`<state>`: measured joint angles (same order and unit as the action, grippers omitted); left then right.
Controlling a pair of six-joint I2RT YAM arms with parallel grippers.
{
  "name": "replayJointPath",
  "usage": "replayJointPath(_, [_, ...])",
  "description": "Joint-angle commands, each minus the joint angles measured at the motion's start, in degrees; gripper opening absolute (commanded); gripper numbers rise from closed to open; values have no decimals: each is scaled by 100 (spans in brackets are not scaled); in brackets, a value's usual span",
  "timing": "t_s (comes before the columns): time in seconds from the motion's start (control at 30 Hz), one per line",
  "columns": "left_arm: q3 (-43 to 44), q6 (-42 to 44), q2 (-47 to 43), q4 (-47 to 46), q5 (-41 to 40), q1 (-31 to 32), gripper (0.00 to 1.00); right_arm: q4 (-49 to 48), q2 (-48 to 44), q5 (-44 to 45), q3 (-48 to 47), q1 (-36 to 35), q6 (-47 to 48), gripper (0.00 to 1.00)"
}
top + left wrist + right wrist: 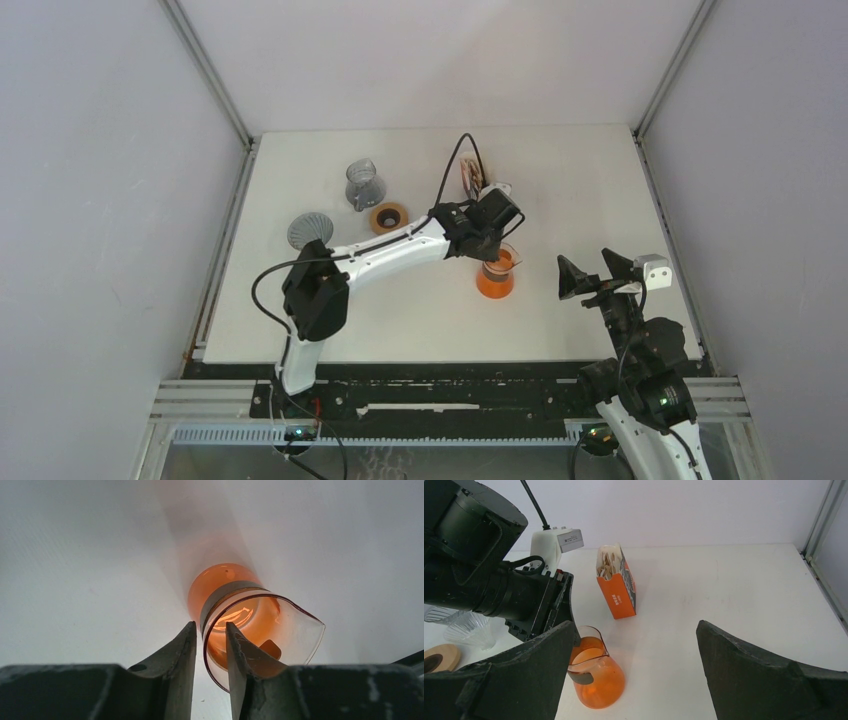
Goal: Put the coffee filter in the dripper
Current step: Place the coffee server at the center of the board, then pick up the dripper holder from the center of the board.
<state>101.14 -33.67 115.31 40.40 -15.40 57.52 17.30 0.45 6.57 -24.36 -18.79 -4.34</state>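
- You will find no word, number or brand that can be read in any of the three views.
- The orange box (616, 587), standing toward the far edge of the tabletop (734, 595) about midway across, carries a line of pale print running up its orange side. In the right wrist view the characters are too small to make out.
- The box's neighbouring dark face shows a pale pattern, and you cannot tell whether it holds letters.
- The white camera housing (549, 547) on the left arm's wrist bears a small grey label (570, 538) with fine print that blurs together.
- From the top view the same box (468, 178) is far too small for lettering.
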Motion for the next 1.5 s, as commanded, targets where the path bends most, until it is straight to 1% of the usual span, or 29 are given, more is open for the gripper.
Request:
replayJointPath(0.0, [345,-111,-94,-107,-65,22,35,-205,-537,3,-38,-29,-45,100])
replayJointPath(0.2, [270,-140,-324,-156,-185,23,46,-209,-528,8,-31,-43,-45,100])
replayJointPath(0.47, [-121,-35,-958,-593,-345,23,54,-193,-511,16,-33,-68,-48,100])
replayJointPath(0.53, [-226,80,-1132,-671,-467,13,59,-196,-507,15,-33,-80,-43,100])
replayJointPath(0.6, [-319,221,-1297,-683,-682,14,60,-191,-498,16,-31,-90,-45,100])
replayJointPath(0.67, [-435,382,-1486,-674,-977,11,65,-184,-493,14,-26,-98,-41,100])
replayJointPath(0.87, [-1003,969,-1841,-654,-1919,-18,73,-181,-477,25,-32,-108,-38,100])
replayJointPath(0.93, [-1194,1068,-1931,-630,-2202,-52,78,-183,-462,34,-32,-116,-40,100])
replayJointPath(1.0, [-1413,1086,-2038,-639,-2290,-144,79,-181,-451,25,-34,-110,-32,100])
replayJointPath(1.23, [-2212,1001,-2279,-939,-2205,-616,80,-180,-432,25,-34,-125,-32,100])
replayJointPath(1.37, [-2255,1313,-2023,-980,-2329,-733,80,-183,-432,18,-27,-118,-32,100])
replayJointPath(1.47, [-2174,1607,-1700,-970,-2632,-785,79,-183,-452,-5,-31,-133,-32,100])
